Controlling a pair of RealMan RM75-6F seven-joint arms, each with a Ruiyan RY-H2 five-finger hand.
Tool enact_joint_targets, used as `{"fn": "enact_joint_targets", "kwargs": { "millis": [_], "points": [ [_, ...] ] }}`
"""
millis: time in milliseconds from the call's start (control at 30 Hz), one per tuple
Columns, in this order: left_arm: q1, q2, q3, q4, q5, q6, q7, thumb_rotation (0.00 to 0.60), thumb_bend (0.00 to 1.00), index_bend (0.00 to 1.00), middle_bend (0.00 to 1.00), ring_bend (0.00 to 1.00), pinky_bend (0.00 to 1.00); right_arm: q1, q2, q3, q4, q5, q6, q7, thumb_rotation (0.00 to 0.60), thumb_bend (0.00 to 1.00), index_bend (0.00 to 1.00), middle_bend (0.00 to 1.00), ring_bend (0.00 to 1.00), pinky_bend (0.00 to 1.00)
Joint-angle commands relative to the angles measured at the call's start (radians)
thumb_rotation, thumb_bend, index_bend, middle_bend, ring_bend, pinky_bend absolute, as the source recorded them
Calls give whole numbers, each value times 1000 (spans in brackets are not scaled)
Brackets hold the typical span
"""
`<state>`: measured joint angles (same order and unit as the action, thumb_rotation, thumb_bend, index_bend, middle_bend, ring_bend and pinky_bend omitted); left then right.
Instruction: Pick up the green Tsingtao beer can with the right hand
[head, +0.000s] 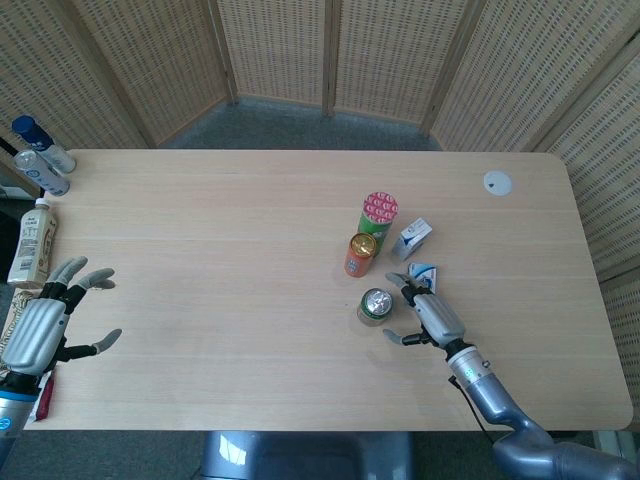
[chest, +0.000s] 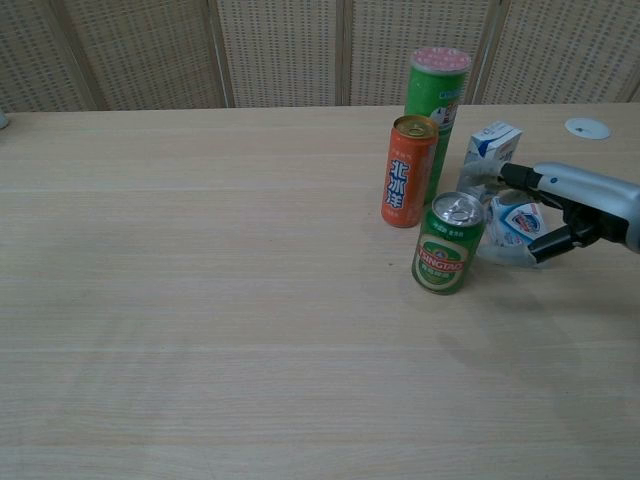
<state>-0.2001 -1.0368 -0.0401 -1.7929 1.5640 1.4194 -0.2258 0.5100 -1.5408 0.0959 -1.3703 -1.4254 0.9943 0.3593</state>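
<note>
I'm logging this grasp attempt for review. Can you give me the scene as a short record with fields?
target: green Tsingtao beer can, upright on the table, not yet held
right hand: open, fingers spread just right of the can, in front of the blue-and-white carton
left hand: open, near the table's left edge, holding nothing
nearby items: orange can and tall green canister behind the beer can; small white-and-blue box to their right
table's far left: bottles

the head view looks steeply down from high above the near edge, taking in the whole table (head: 200, 200) and the screens beyond. the chest view sits low and close, facing across the table toward the far screens. both share the beer can (head: 375, 306) (chest: 447, 243) and its neighbours.
</note>
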Motion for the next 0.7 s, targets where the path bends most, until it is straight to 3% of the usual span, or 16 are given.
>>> {"fn": "enact_joint_targets", "kwargs": {
  "millis": [33,700],
  "points": [
    [-1,1,0,0,3,0,-1,568,273,186,339,83,0,11,-14,4,6,5,-11,0,475,291,0,0,0,0],
    [0,-4,2,12,-9,-7,-8,569,274,185,339,84,0,77,-80,21,56,33,-93,19,475,303,0,0,0,6]
  ]
}}
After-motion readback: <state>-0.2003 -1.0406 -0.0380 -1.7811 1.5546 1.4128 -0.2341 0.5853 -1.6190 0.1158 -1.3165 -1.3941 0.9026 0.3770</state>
